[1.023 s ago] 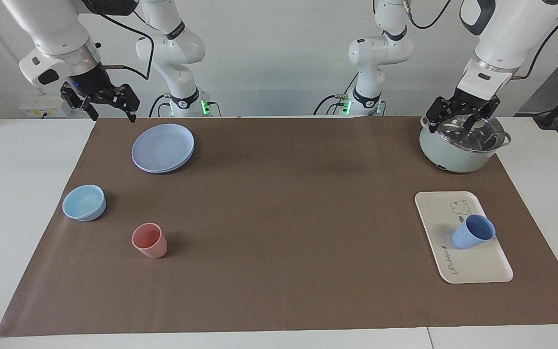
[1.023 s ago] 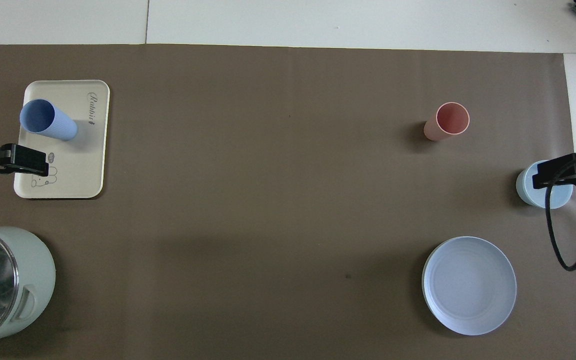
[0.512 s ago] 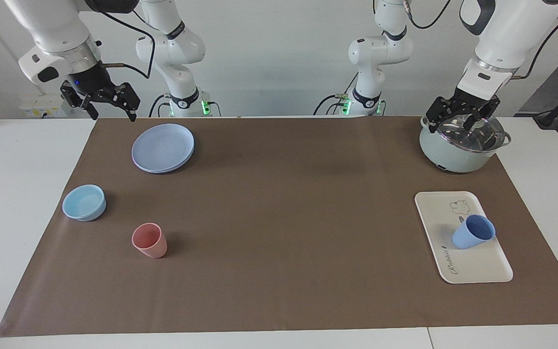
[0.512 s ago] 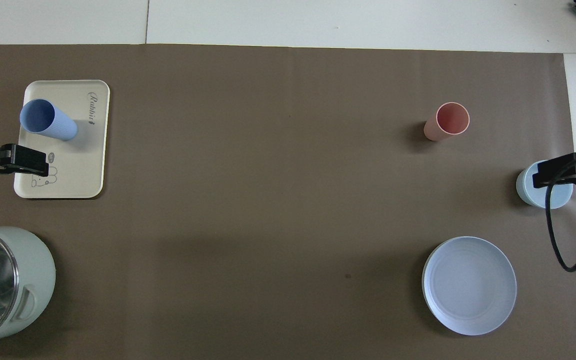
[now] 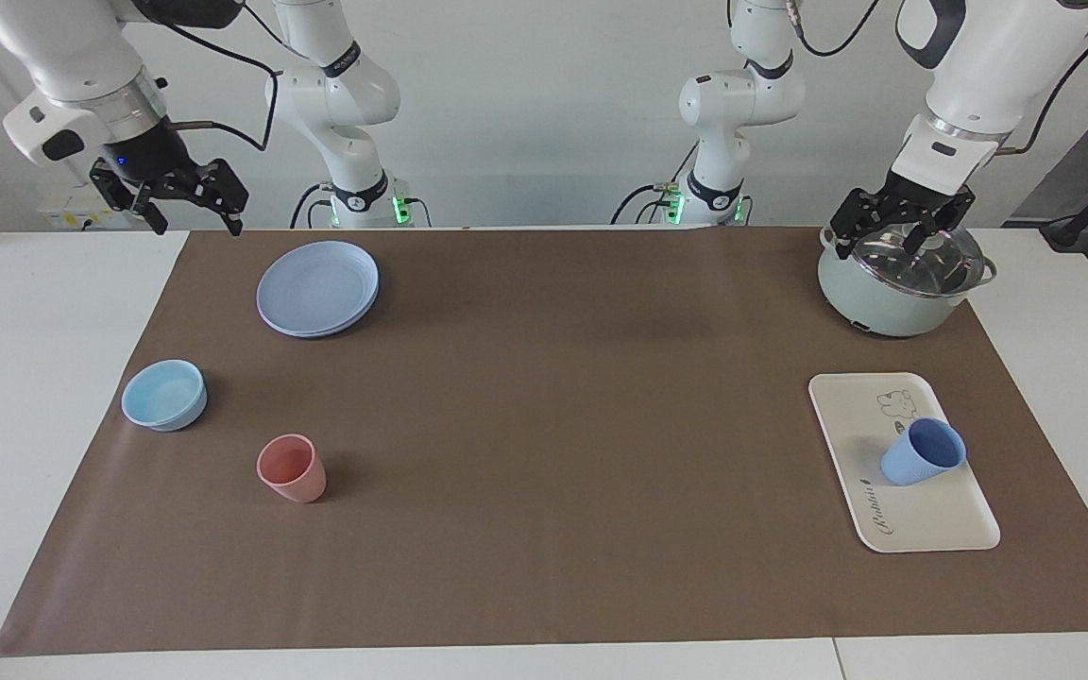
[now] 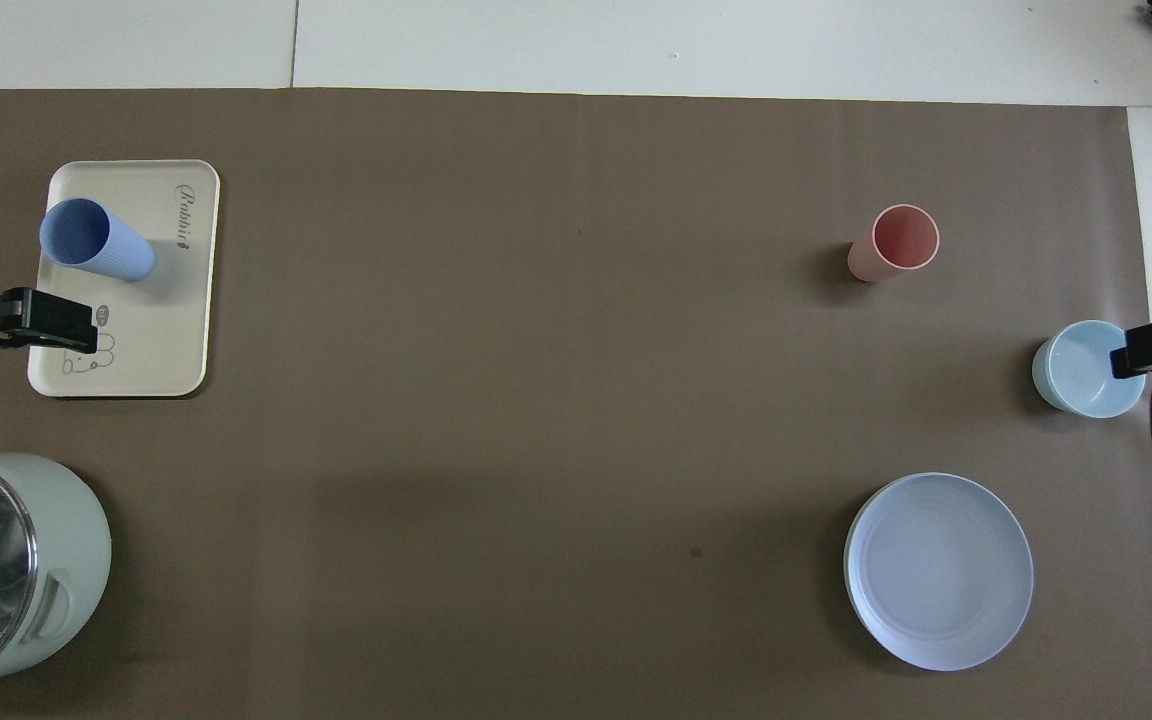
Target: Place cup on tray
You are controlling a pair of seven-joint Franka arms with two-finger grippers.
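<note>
The periwinkle-blue cup (image 5: 922, 453) stands mouth up on the cream tray (image 5: 931, 524) at the left arm's end of the table. It also shows in the overhead view (image 6: 96, 240), on the tray (image 6: 161, 335). My left gripper (image 5: 895, 238) is open and empty, raised over the tray's edge, apart from the cup. My right gripper (image 5: 196, 222) is open and empty, raised at the right arm's end beside the blue plate.
A pale green pot (image 5: 898, 283) with a glass lid stands nearer to the robots than the tray. At the right arm's end are a round blue plate (image 5: 317, 288), a light-blue bowl (image 5: 164, 395) and a salmon-pink tumbler (image 5: 292, 467).
My right gripper has drawn back toward the right arm's end of the table, away from the plate. The left gripper, cup and tray have not moved.
</note>
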